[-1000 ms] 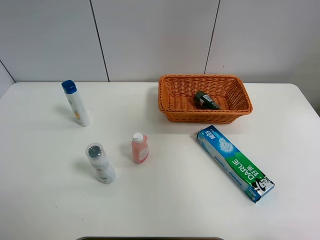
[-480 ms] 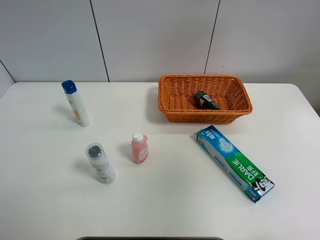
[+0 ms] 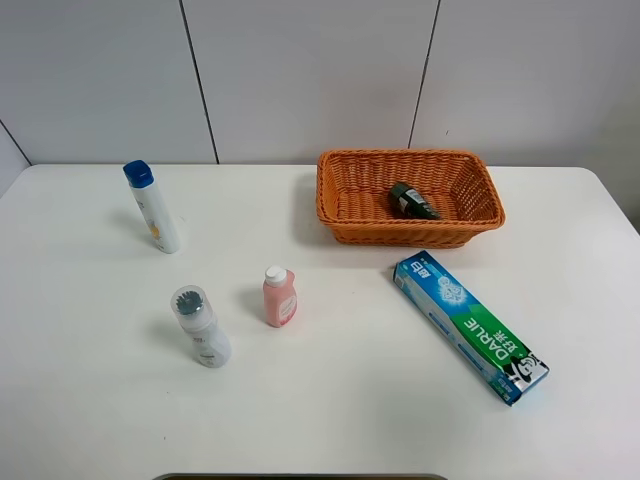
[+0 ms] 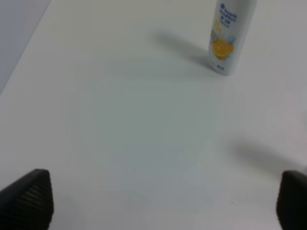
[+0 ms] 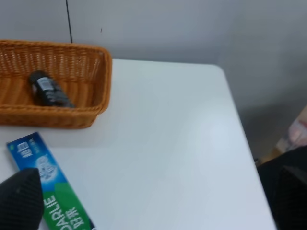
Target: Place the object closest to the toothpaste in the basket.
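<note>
The blue and green toothpaste box (image 3: 470,327) lies flat on the white table, front right of the orange wicker basket (image 3: 340,228). A dark green bottle (image 3: 412,201) lies inside the basket. A small pink bottle (image 3: 279,296) stands left of the toothpaste. Neither arm shows in the exterior view. In the right wrist view my right gripper (image 5: 156,201) is open and empty, over the table beside the toothpaste (image 5: 53,196), with the basket (image 5: 53,117) and the dark bottle (image 5: 48,89) beyond. My left gripper (image 4: 158,206) is open and empty over bare table.
A white bottle with a blue cap (image 3: 152,206) stands at the far left and shows in the left wrist view (image 4: 229,36). A white bottle with a clear cap (image 3: 201,327) stands left of the pink one. The table's right edge (image 5: 240,139) is near.
</note>
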Robot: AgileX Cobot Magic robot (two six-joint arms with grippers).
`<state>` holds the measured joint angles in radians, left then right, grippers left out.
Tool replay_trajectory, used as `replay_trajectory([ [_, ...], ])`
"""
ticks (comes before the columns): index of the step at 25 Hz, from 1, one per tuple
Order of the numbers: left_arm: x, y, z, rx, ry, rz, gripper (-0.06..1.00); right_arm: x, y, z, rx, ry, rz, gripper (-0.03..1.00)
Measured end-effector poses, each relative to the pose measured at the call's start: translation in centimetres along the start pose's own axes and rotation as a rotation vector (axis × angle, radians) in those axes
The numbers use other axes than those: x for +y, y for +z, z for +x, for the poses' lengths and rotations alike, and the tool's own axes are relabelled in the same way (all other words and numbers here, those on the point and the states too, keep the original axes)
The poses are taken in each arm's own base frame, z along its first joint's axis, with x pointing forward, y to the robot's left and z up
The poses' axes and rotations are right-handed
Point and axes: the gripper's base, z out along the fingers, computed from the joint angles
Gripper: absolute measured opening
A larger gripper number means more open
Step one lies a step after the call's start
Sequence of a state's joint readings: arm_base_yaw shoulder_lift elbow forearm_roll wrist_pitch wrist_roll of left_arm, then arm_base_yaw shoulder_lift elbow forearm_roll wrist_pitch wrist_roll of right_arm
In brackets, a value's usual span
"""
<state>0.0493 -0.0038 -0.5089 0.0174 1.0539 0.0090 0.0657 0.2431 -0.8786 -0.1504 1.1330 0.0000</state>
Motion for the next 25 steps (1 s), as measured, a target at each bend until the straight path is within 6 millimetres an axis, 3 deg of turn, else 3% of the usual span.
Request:
replay_trajectory([
  [10,0.0,0.0,0.0,0.000,0.000,0.000,0.94,1.5,1.3,5.4,0.020,0.064,-0.036,0.99],
  [25,0.0,0.0,0.0,0.000,0.000,0.000,0.94,2.0,3.8,8.7,0.064,0.073,0.000,0.99],
])
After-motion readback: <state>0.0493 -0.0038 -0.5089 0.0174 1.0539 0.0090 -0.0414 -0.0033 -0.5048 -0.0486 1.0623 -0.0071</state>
